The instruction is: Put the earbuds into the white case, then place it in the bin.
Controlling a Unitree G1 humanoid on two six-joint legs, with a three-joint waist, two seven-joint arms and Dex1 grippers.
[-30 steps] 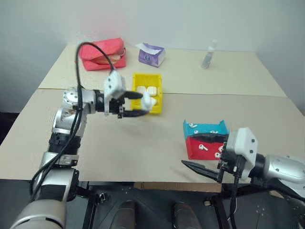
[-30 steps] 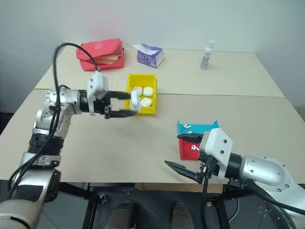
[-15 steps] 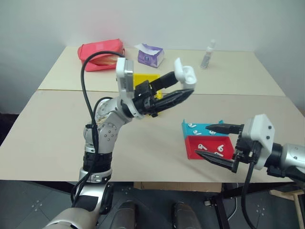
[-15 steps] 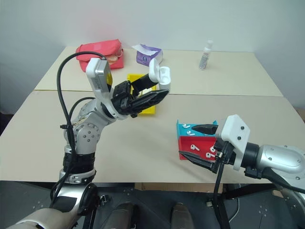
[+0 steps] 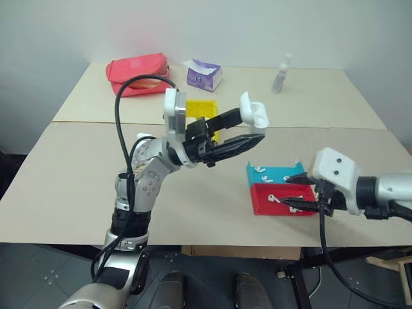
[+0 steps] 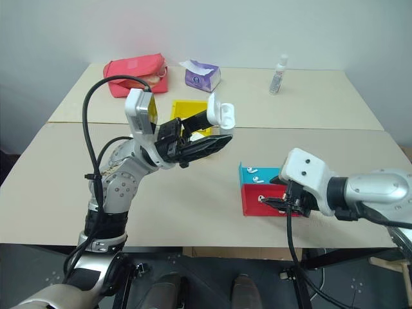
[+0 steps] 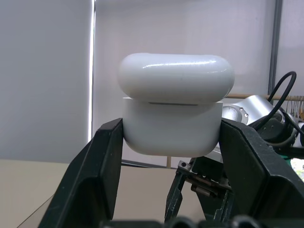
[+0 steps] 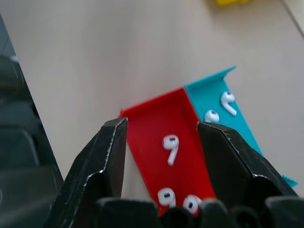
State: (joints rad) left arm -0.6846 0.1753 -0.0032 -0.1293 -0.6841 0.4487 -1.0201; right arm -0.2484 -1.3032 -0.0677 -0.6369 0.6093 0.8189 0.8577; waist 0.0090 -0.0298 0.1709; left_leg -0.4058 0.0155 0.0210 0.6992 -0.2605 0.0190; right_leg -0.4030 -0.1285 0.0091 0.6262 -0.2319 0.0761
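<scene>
The left gripper (image 5: 252, 131) is raised above the middle of the table (image 5: 193, 206), its two black fingers (image 7: 95, 175) clamped on the sides of the white case (image 7: 173, 118), and the case's flip lid is hinged up and open in the head views. The case sits high between the fingertips, clear of the tabletop, roughly over the seam where the two table halves meet. Over on the right, the right gripper (image 5: 297, 191) hangs low at the near right edge of the table with its fingers parted and nothing between them, poised right at the red tray (image 8: 171, 123), one finger on each side of it in the wrist view. The earbuds (image 8: 171, 147) lie loose in that red tray, and a couple more rest in the teal tray (image 8: 228, 118) touching it on the far side. Behind the left arm, toward the middle of the table, stands the bin (image 6: 188, 111), bright yellow and partly hidden by the gripper. Along the far edge lie a red pouch (image 5: 137, 73), a purple tissue pack (image 5: 205, 74) and a small clear bottle (image 5: 280, 74).
</scene>
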